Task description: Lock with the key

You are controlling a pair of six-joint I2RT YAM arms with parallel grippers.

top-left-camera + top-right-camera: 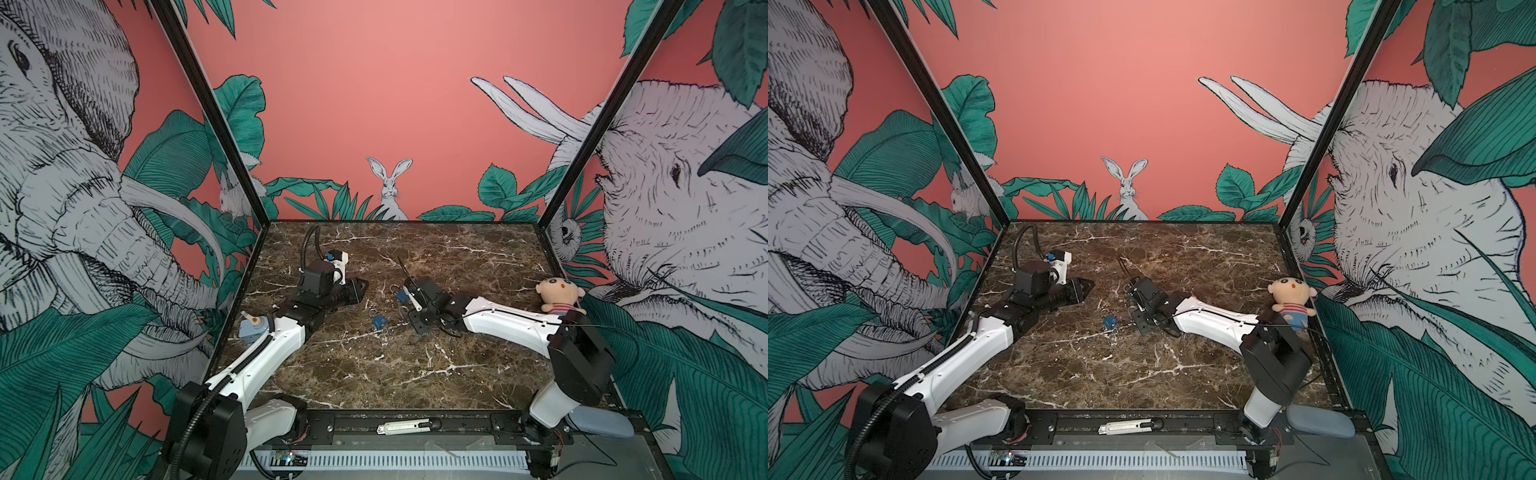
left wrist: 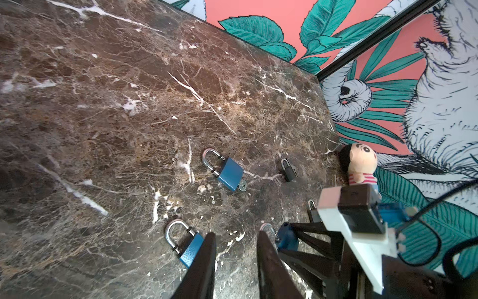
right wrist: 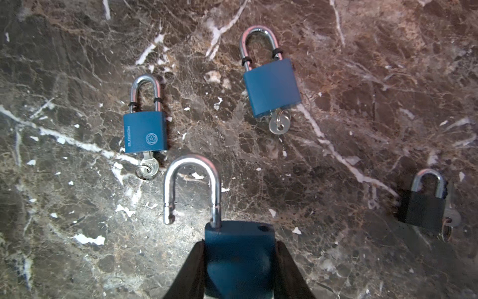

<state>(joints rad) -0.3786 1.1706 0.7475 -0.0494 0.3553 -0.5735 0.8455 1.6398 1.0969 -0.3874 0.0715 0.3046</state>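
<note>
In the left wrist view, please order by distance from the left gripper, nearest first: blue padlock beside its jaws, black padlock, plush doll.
1. blue padlock, right beside the left gripper.
2. black padlock, farther out on the tabletop.
3. plush doll, by the wall.

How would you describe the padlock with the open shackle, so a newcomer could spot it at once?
Over the brown marble table, find the right tool; it grips a blue padlock by the body. Unlike the two loose blue padlocks and the black padlock, all with closed shackles, its shackle stands swung open.
</note>
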